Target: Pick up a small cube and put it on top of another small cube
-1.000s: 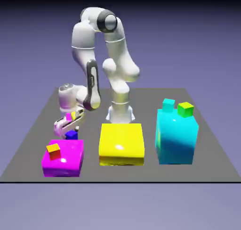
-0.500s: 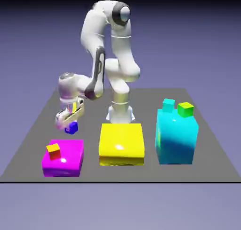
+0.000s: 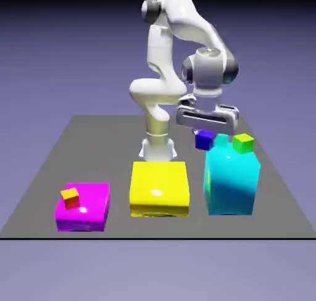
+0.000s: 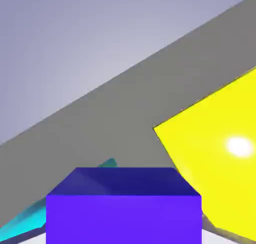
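Glossy white rounded arm [image 3: 162,96] segments, dark grey joint caps (pale grey pincer [image 3: 205,132]).

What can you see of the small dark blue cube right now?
The small dark blue cube is plain, solid-coloured, with sharp edges and a matte look. It hangs off the ground in the gripper, jaws shut on it, slightly turned, just above the upper left corner of the tall cyan block in the exterior view. In the hand view it fills the bottom edge, hiding the fingertips. Nothing but the gripper seems to touch it.

Claw [image 3: 205,135] holds small dark blue cube [image 3: 204,140] beside cyan block [image 3: 231,181]
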### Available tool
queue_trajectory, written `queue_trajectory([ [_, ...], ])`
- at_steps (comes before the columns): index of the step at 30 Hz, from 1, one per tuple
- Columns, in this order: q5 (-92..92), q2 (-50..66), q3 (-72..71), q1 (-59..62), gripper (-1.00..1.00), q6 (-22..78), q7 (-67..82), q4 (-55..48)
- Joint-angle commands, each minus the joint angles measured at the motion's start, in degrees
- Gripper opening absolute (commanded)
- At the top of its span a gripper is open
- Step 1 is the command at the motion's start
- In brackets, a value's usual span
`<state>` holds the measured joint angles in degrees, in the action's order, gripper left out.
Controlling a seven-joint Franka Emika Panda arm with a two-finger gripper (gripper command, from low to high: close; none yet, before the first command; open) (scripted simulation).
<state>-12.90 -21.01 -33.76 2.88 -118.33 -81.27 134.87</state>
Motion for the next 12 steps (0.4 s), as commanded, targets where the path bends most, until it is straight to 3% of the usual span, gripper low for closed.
queue_trajectory([
  [1,-0.7,-1.08,-2.08,-1.99,-1.0,2.37,2.01,-1.46],
  [4,-1.55,-2.15,-4.16,-3.99,-1.0,4.69,4.09,-2.92],
  [9,-0.62,2.65,-7.09,-3.57,-1.0,-6.53,2.72,3.88],
  [10,-0.62,2.65,-7.09,-3.57,1.0,-6.53,2.72,3.88],
  [12,-0.83,1.59,-6.44,-3.66,1.0,-4.04,3.02,2.38],
])
